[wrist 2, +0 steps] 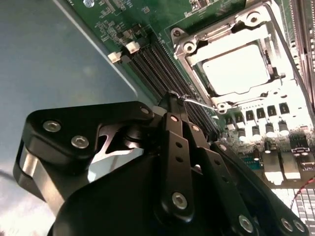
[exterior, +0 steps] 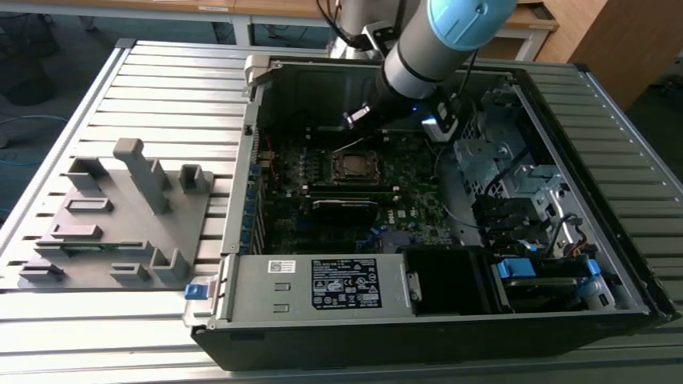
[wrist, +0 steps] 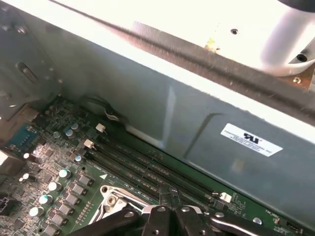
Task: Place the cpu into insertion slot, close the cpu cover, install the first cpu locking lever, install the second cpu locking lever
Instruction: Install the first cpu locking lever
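Black tool (wrist 2: pixel 172 97) closed, tip @ lever (wrist 2: pixel 199 102)

An open computer case (exterior: pixel 427 344) lies on the slatted metal worktop (exterior: pixel 160 80). At the exterior view's left, a grey moulded fixture (exterior: pixel 107 232) with upright posts rests beside it. A small blue clip (exterior: pixel 194 291) sits near the case's corner. Inside, a labelled power supply (exterior: pixel 320 284) lines the near edge. In the second wrist view, black memory slots (wrist 2: pixel 162 64) cross the green board.

- The arm (exterior: pixel 414 68) is a silver-grey tube with a light-blue joint cap (exterior: pixel 466 20).
- The pincer (wrist 2: pixel 172 101) — matte black linked bars, hinged in layers and dotted with round silver screws (wrist 2: pixel 179 199).
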Available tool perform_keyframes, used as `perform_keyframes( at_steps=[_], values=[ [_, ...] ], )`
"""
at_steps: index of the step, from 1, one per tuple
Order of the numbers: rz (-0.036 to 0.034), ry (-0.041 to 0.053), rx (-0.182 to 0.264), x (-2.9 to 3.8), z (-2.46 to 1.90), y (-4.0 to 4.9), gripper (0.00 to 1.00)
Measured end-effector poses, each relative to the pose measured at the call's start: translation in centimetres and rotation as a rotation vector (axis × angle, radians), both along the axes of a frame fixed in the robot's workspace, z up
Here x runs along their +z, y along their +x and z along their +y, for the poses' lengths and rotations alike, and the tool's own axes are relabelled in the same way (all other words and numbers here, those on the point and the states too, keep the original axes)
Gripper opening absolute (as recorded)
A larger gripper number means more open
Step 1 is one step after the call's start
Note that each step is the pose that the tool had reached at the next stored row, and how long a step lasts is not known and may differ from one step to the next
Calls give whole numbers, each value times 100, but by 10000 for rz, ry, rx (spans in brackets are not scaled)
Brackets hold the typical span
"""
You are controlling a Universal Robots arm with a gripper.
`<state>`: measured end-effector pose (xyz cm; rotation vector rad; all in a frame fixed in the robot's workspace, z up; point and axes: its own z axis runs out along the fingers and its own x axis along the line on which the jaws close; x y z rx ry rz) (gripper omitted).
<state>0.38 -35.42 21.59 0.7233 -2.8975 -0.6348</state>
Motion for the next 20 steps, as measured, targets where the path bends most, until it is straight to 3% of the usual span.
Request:
perform_keyframes(
  at_steps=[3,9,20],
  values=[
    [0,-1,0,44,0,0,10],
    [-37,-1,1,59,-5,-3,10],
    [-37,-2,0,245,-5,-3,10]
  ],
)
